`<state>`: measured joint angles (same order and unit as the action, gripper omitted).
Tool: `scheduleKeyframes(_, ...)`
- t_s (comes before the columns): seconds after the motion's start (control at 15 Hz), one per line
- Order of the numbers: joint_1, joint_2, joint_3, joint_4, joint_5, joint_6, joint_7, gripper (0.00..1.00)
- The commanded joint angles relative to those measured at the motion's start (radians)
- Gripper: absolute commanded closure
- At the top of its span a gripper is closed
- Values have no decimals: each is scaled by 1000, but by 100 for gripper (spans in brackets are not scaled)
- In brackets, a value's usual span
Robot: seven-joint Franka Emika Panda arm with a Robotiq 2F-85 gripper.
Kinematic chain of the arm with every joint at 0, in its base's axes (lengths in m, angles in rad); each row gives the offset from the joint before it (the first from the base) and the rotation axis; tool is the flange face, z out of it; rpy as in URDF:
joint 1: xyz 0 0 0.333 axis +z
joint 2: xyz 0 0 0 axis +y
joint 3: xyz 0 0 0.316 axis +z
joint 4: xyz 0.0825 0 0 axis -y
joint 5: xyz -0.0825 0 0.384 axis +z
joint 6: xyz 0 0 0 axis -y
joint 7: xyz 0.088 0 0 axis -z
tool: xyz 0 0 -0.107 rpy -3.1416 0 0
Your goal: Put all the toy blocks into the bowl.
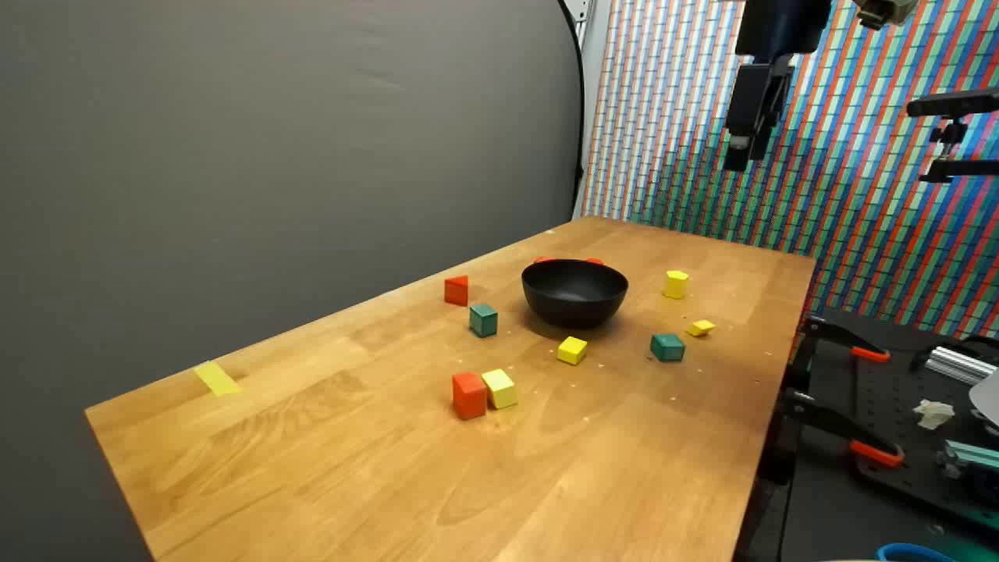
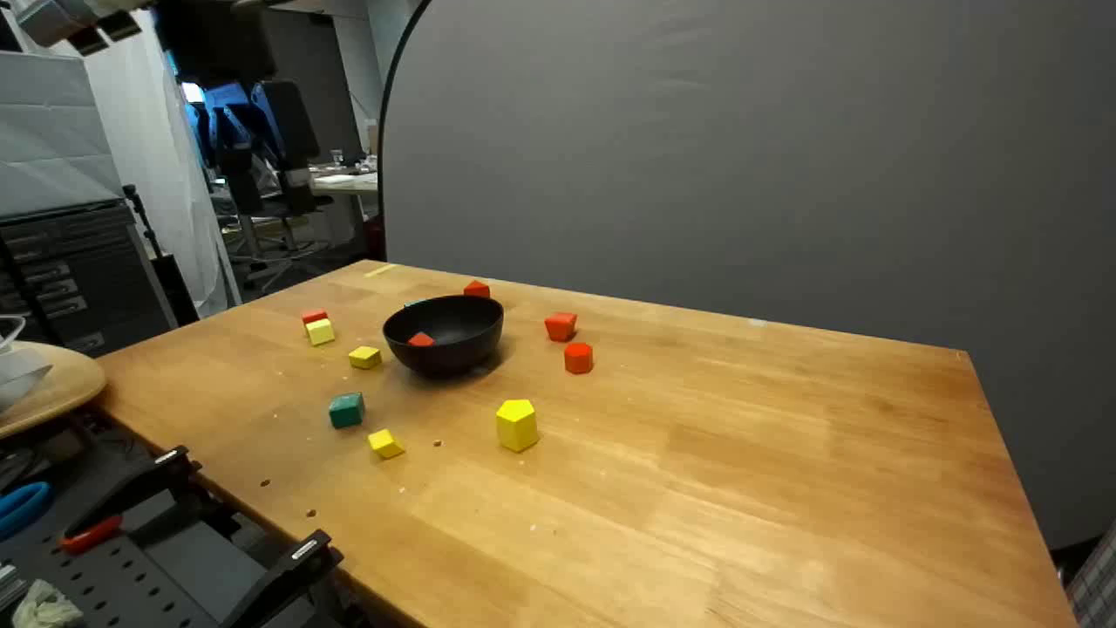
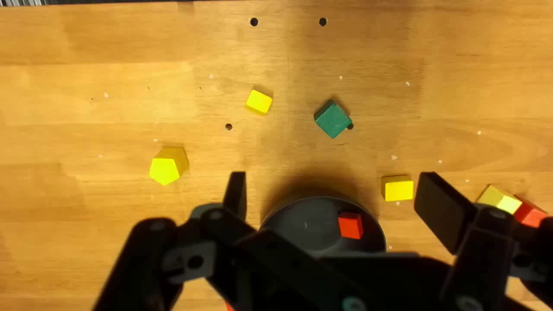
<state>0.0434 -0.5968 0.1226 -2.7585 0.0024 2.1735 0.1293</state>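
- Toy blocks (image 2: 347, 410) lie scattered below the gripper (image 3: 335, 201), whose two fingers (image 3: 236, 194) are spread wide apart; in both exterior views it hangs well above the wooden table (image 1: 328, 484).
- Between the fingers, in the wrist view, shows the black bowl (image 3: 298, 218), upright on the table and partly hidden by the gripper.
- Inside the bowl sits a red block (image 3: 351, 226), close to the wall.
- Just outside the bowl lies an oblong yellow block (image 3: 398, 191).
- Farther from the bowl are a teal block (image 3: 333, 119) and a small yellow block (image 3: 259, 102), near each other but apart.
- A yellow pentagonal block (image 3: 164, 170) stands upright, well apart from its neighbours.
- In an exterior view, a red hexagonal block (image 2: 578, 358) and a faceted red block (image 2: 561, 326) stand close together near the bowl; whether they touch cannot be told.
- A red wedge (image 1: 456, 290) and a second teal block (image 1: 483, 321) rest near each other.
- A tall red block (image 1: 469, 396) and a pale-yellow block (image 1: 500, 389) stand side by side, apparently touching.
- Near a table corner lies a flat yellow strip (image 1: 218, 378).
- Beside the table are black clamps (image 1: 835, 424) with orange parts; a grey backdrop (image 1: 312, 156) rises behind.
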Motion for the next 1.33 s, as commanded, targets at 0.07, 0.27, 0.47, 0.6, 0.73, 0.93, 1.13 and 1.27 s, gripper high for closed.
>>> scheduleKeyframes(0.07,-8,29,11,23,-25,23,31,0)
scheduleKeyframes(0.27,-13,174,43,107,-56,158,53,0)
scheduleKeyframes(0.47,-16,349,60,216,-113,331,43,0)
scheduleKeyframes(0.6,5,470,45,306,-103,387,8,0)
scheduleKeyframes(0.73,23,595,30,413,-73,406,-34,0)
scheduleKeyframes(0.93,37,774,28,592,-35,379,-95,0)
scheduleKeyframes(1.13,45,930,42,763,-12,310,-172,0)
scheduleKeyframes(1.27,53,875,29,679,-29,342,-149,0)
